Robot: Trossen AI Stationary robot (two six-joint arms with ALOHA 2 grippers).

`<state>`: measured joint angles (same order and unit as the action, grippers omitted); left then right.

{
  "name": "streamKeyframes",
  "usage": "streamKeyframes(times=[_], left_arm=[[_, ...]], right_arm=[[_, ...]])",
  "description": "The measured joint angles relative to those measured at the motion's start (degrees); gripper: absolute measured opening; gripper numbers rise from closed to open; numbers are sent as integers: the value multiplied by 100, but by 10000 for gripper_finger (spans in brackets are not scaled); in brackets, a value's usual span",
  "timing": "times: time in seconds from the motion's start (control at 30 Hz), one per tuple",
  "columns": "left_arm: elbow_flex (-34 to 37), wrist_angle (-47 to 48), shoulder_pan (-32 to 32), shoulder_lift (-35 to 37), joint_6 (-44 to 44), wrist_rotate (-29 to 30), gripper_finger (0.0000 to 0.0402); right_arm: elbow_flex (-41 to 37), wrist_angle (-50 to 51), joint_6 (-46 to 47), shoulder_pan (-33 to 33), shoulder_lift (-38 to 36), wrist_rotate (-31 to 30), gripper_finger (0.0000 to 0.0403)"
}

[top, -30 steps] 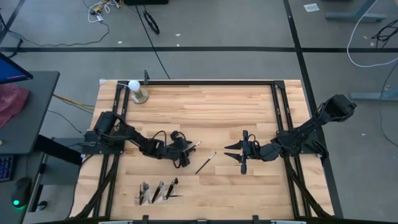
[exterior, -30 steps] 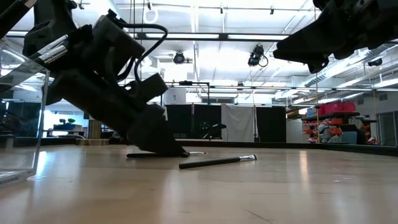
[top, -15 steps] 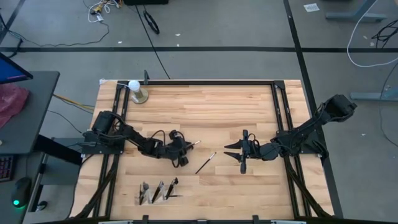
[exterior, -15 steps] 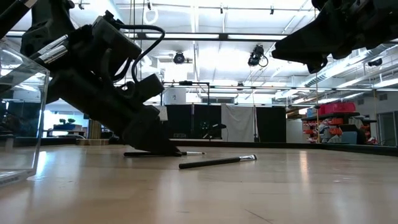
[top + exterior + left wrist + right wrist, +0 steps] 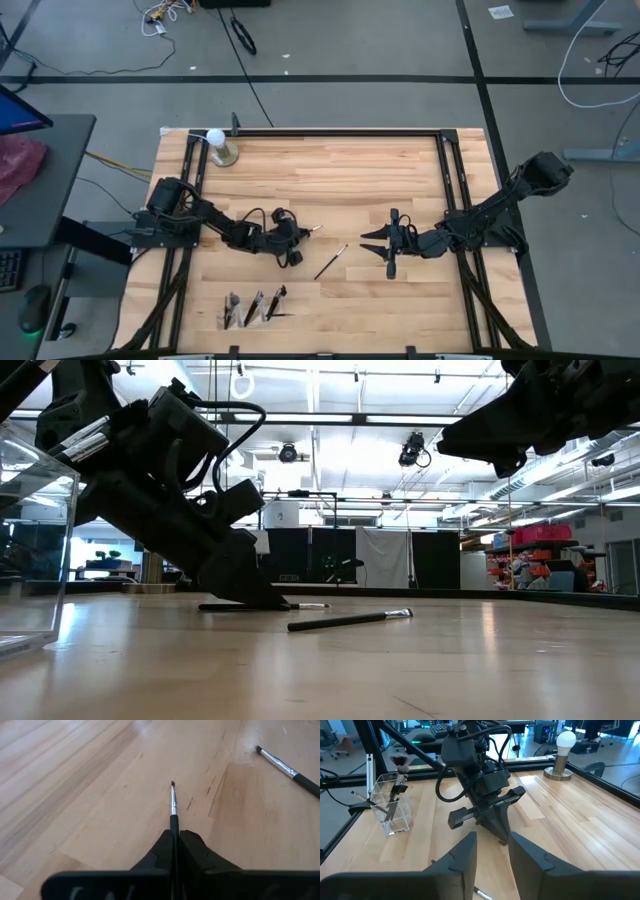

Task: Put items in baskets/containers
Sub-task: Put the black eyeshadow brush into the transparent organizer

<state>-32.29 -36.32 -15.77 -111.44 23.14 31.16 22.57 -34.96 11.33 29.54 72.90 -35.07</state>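
A thin dark makeup brush (image 5: 173, 805) with a silvery ferrule lies on the wooden table left of centre, and my left gripper (image 5: 291, 238) is shut on it. A second brush (image 5: 331, 261) lies loose on the table between the two arms; it also shows in the low view (image 5: 350, 620). My right gripper (image 5: 390, 247) hangs open above the table right of centre, its fingers (image 5: 467, 852) empty. The clear organizer (image 5: 250, 308) stands near the front edge with several brushes upright in it. My left gripper pinches the brush's dark handle (image 5: 174, 824) just behind the ferrule, between its two fingers. The fingers slant down from the table's left side, roughly in line with the brush. The brush lies level at the table top (image 5: 305, 606), its bristle tip pointing right and its handle end sticking out behind the fingers.
A white ball on a metal stand (image 5: 217, 145) is at the far left corner. Black rails (image 5: 445, 180) run along the table's left, right and far sides. Bare wood lies between the arms and across the far half.
My left gripper has shut on the brush's handle where it lay. The brush and the second brush stay in place on the table.
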Motion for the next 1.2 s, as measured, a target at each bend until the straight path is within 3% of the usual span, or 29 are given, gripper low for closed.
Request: streamKeyframes(times=[0.2, 0.6, 0.83, 1.03, 1.2], left_arm=[[35, -323, -13, -28, -205, -36, 13], [36, -1869, -35, -79, -752, -687, 15], [17, -2824, -11, -63, -918, -709, 12], [13, -3876, 20, -56, -1082, -999, 17], [-122, -4174, 50, -50, -1067, -1241, 12]], right_arm=[[0, 19, -2, 0, 0, 0, 116], [0, 29, -28, -44, 0, 2, 116], [2, 29, 22, -72, 49, 43, 116], [4, -19, 123, -148, 709, 262, 117], [4, -1561, 6, -288, 1762, 259, 135]])
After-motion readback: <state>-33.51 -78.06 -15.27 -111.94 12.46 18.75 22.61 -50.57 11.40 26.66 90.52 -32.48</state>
